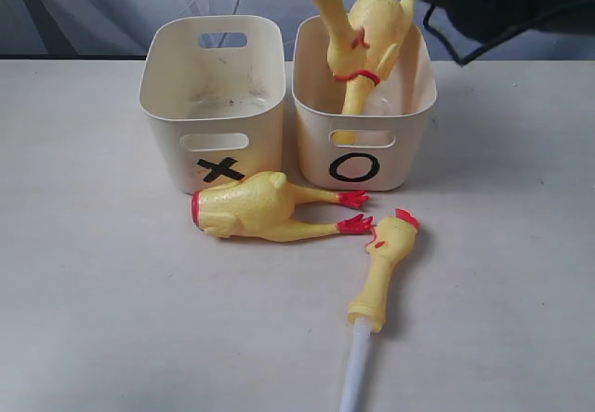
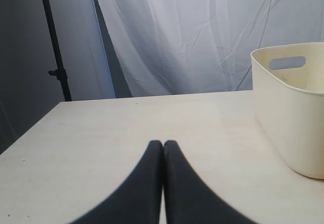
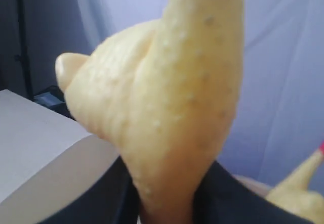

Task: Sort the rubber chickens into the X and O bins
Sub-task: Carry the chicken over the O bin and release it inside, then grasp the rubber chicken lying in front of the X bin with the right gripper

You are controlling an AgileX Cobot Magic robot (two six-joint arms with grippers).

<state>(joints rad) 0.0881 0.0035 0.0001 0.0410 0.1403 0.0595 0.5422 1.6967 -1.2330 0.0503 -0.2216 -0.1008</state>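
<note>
Black left tool, black cable

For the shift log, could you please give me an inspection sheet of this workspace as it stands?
Surface: pale table, no spills seen.
Job's things: X bin, nothing seen inside; whole chicken head-down in O bin; headless body and head-and-neck piece lie on the table before the bins.
Clutter: white tube protruding from the head-and-neck piece.
Grippers: left gripper shut, empty; right gripper shut on whole chicken.
Cables: black cable by the right arm.
Surroundings: white curtain, black stand.
</note>
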